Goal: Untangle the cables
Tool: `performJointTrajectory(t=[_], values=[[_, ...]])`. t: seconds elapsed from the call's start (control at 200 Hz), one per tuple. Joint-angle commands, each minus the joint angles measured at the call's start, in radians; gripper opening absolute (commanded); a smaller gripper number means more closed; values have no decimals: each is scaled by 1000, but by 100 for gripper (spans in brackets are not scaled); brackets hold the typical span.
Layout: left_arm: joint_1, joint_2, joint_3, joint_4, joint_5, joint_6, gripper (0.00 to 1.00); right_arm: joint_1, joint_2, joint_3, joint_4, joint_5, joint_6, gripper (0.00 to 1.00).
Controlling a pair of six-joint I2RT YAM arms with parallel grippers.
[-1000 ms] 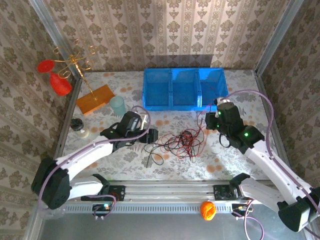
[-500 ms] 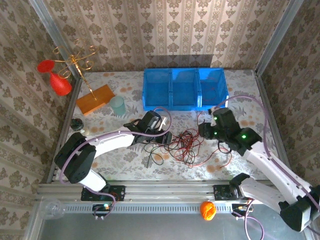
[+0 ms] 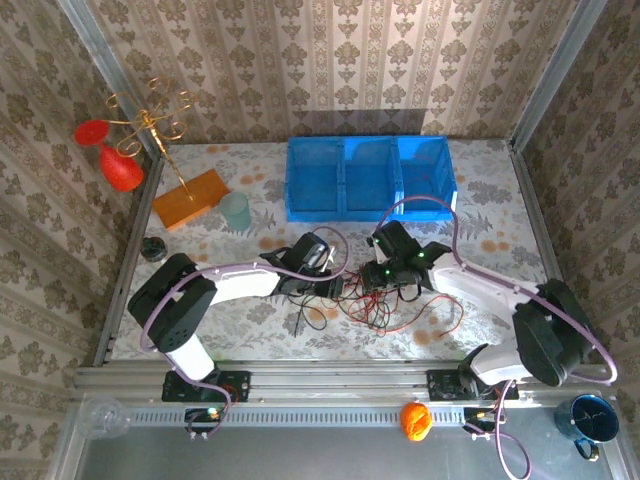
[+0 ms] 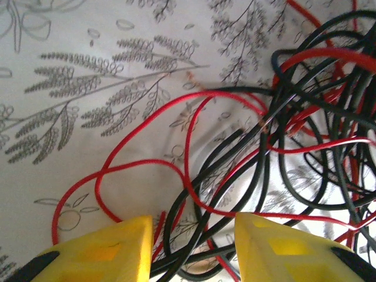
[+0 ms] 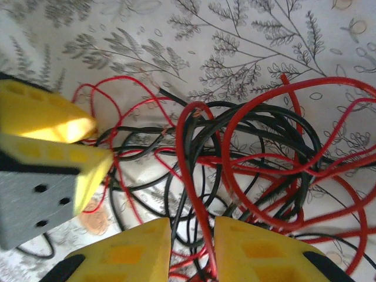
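Left claw [image 4: 192, 228] of mine sits low over the tabletop [image 3: 230, 322] at the left edge of the heap. Its yellow fingers stand apart, with a handful of black and red strands running through the gap, and none looks nipped. Just to its right lie the cables [image 3: 378, 300], a loose knot of thin red and black wire in the middle of the tabletop. They are nearer the near edge than the blue bins [image 3: 370, 180] at the far side, and a few loops trail out to the near side and the right. I judge them light and limp, with just enough stiffness to hold loose loops. Their smooth sheathing will likely slip through a slack pinch. A tug on one strand would probably drag its neighbours and could tighten the knot. The better hold, I think, is a single strand where it leaves the heap, such as the red loop lying alone on the left in my left wrist view, rather than the crossed bundle. Right claw [image 5: 192, 226] hangs over the right part of the same heap, close beside the left one. Its fingers are narrowly apart, with a red strand and some black passing between them, and I see no firm pinch.
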Motion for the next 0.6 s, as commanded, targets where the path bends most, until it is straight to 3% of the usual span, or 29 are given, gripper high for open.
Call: performJointTrajectory(t=[0.0,0.185,0.595], values=[[-4,1,-15,25,-10,-20,42,3,36,19,37,8,-27,24],[-3,-16,-18,7,-19,-13,41,5,0,25,33,39,-23,0],[39,-115,-52,-38,-59,-1,37,101,-299,261,-98,158,-95,0]])
